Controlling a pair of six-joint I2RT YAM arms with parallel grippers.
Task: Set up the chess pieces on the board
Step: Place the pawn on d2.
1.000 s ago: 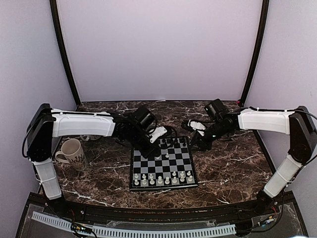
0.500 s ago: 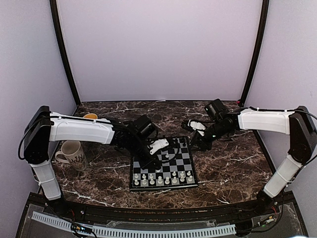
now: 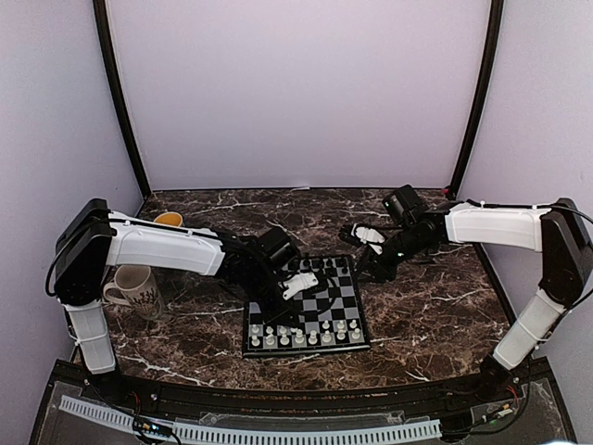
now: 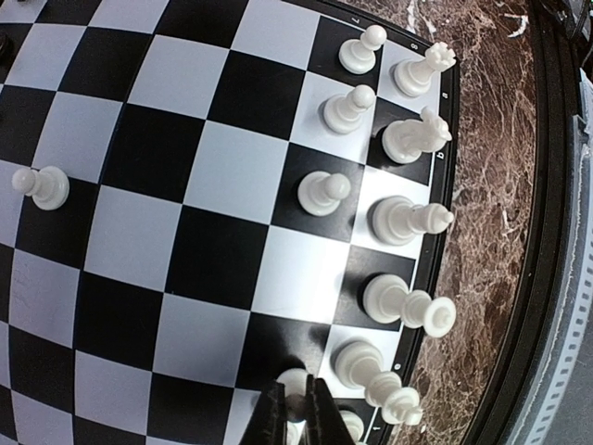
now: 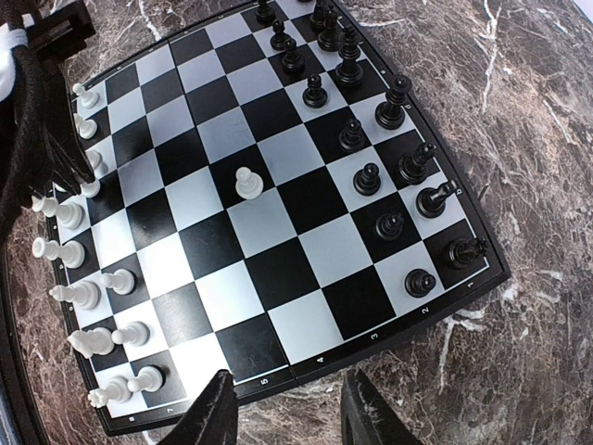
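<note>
The board (image 3: 324, 302) lies at the table's middle, between my arms. Black chess pieces (image 5: 371, 120) fill its two far rows. White chess pieces (image 4: 398, 218) stand along the near edge. One white pawn (image 5: 246, 181) stands alone near the centre. My left gripper (image 4: 296, 394) is shut on a white pawn (image 4: 295, 377), low over the second white row. In the top view this gripper (image 3: 289, 313) is over the board's near left part. My right gripper (image 5: 289, 380) is open and holds nothing. It hovers at the board's right edge (image 3: 371, 264).
A pale mug (image 3: 137, 289) stands on the marble table (image 3: 426, 315) to the left of the board. Behind it, the rim of an orange cup (image 3: 169, 219) shows. Purple walls close in the back and both sides.
My left arm has swung from the board's middle toward its near side, carrying the white pawn down over the white rows. The right arm has not moved.
</note>
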